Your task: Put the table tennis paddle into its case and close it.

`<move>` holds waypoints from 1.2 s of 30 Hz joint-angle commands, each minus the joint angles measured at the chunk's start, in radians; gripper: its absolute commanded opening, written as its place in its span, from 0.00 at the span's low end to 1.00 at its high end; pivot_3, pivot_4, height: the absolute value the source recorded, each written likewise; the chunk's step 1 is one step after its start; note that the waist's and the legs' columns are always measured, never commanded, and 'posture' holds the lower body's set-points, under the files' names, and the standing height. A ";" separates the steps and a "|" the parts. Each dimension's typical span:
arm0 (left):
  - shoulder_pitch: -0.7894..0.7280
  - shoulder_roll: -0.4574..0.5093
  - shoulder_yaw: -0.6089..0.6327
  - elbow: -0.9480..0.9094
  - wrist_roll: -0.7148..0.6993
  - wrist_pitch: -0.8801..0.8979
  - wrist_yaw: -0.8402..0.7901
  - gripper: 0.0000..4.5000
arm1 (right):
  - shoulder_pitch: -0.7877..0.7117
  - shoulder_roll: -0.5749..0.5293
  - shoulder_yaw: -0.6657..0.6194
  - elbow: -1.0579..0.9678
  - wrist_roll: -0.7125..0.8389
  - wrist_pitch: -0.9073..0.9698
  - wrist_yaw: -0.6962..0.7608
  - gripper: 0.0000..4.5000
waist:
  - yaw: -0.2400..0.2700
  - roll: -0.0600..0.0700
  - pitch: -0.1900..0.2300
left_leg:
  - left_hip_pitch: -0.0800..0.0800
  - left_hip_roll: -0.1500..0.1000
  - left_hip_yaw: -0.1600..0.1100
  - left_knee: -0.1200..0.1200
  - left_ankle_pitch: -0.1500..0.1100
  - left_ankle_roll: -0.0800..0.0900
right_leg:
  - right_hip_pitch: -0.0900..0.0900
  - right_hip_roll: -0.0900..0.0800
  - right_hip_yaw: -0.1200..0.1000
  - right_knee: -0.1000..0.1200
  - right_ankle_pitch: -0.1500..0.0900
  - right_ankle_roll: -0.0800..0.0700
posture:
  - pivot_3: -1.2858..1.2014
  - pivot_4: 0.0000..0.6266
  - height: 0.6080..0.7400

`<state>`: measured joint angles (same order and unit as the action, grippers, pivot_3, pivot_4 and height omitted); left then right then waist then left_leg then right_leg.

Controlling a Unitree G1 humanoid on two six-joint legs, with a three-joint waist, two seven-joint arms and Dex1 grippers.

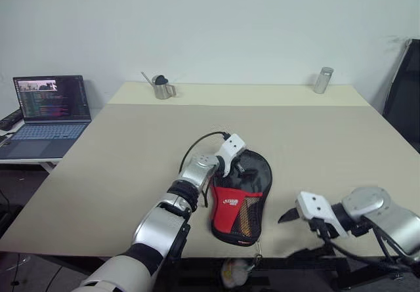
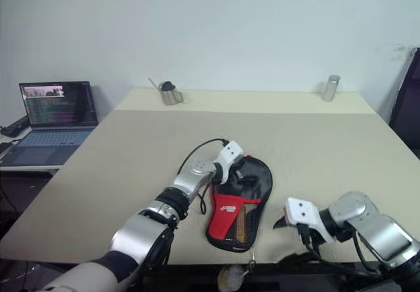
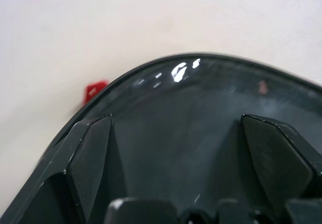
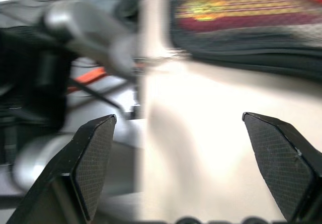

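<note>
I am watching the paddle-shaped soft fabric case, black and grey with a red lower part and a white logo, lying flat on the beige desk near its near edge, about midway between my two arms. Its long axis is running near to far with a slight lean: the round black end is pointing far and a little right, the narrow red end toward the near edge. In the right wrist view I am catching a striped tan, red and yellow band inside the dark fabric, which I am reading as the handle of the black-rubber-faced table tennis paddle; so I am judging the paddle to be sitting inside, handle at the near end.

The left gripper is sitting at the case's far round end, jaws spread wide, and the left wrist view is showing a glossy black curved surface filling the gap between them, though I cannot tell whether the fingers are touching it. The right gripper is hovering to the right of the case's near end, well clear of it, jaws wide apart, nothing between them, pointing left toward the red part.

The left arm is the nearer one. I am judging the case to be closed already and drawing my arms back to be the remaining step.
</note>
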<state>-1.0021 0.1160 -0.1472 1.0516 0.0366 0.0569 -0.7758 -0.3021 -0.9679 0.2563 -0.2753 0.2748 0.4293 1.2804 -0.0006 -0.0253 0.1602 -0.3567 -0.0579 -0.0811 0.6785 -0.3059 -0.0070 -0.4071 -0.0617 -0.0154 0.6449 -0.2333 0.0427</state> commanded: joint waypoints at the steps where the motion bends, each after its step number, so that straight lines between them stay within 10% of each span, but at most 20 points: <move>1: 0.024 0.053 0.050 -0.140 -0.070 0.014 -0.096 1.00 | -0.052 0.009 -0.068 0.053 0.017 -0.031 0.002 1.00 | -0.001 0.000 0.001 | -0.001 0.000 0.000 0.000 0.001 -0.001 | -0.001 0.000 0.000 0.000 0.001 -0.002 | 0.52 0.24 1.00; 10: 0.334 0.411 0.157 -0.832 -0.273 0.310 -0.320 1.00 | -0.313 0.101 -0.112 0.545 -0.016 -0.063 0.020 1.00 | -0.007 0.001 0.005 | -0.010 0.000 0.003 -0.003 0.001 -0.002 | -0.014 0.000 0.004 0.001 0.003 -0.006 | 0.52 0.24 1.00; 20: 0.633 0.760 0.360 -1.065 -0.396 0.460 -0.385 1.00 | -0.502 -0.005 -0.170 0.924 -0.053 -0.165 0.175 1.00 | 0.000 0.010 0.013 | -0.011 0.000 0.003 -0.003 0.000 -0.001 | -0.013 -0.001 0.003 0.000 0.003 -0.007 | 0.52 0.24 1.00; 36: 0.774 0.822 0.458 -1.045 -0.385 0.402 -0.282 1.00 | -0.376 -0.033 -0.224 0.635 -0.010 -0.073 0.165 1.00 | -0.003 0.013 0.015 | -0.010 0.001 0.005 -0.003 -0.002 0.002 | -0.014 -0.001 0.004 0.001 0.002 -0.007 | 0.52 0.24 1.00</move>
<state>-0.2222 0.9352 0.3075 0.0332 -0.3510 0.4744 -1.0754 -0.6744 -1.0011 0.0589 0.3813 0.2569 0.3590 1.4529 -0.0034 -0.0125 0.1747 -0.3668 -0.0569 -0.0764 0.6759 -0.3080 -0.0049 -0.4208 -0.0626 -0.0114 0.6457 -0.2309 0.0355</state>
